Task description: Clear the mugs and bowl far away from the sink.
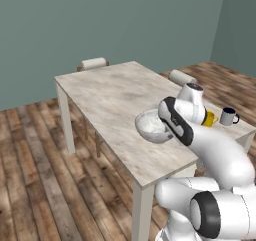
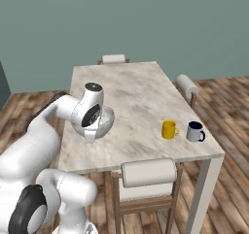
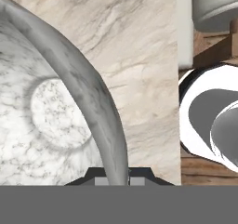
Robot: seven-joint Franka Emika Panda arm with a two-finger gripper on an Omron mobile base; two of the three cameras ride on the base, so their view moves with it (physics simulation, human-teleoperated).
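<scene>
Hand view first: the wide round whitish-grey bowl [image 3: 51,121] takes up the left side, mouth facing up, speckled marble-looking inside with a paler round bottom. Its thick rim curves down right between the end effector [image 3: 116,177] fingertips, so the jaws are clenched on the bowl's wall. To the right is the pale marble-veined counter [image 3: 139,56], then its edge.

Left base view, left to right: wooden plank floor [image 1: 35,175], the counter with the bowl near its front edge, then the small yellow mug [image 1: 210,118] and, just beside it, the pale mug with dark rim and handle [image 1: 229,116]. Both mugs stand upright, handles pointing right, well apart from the bowl.
</scene>
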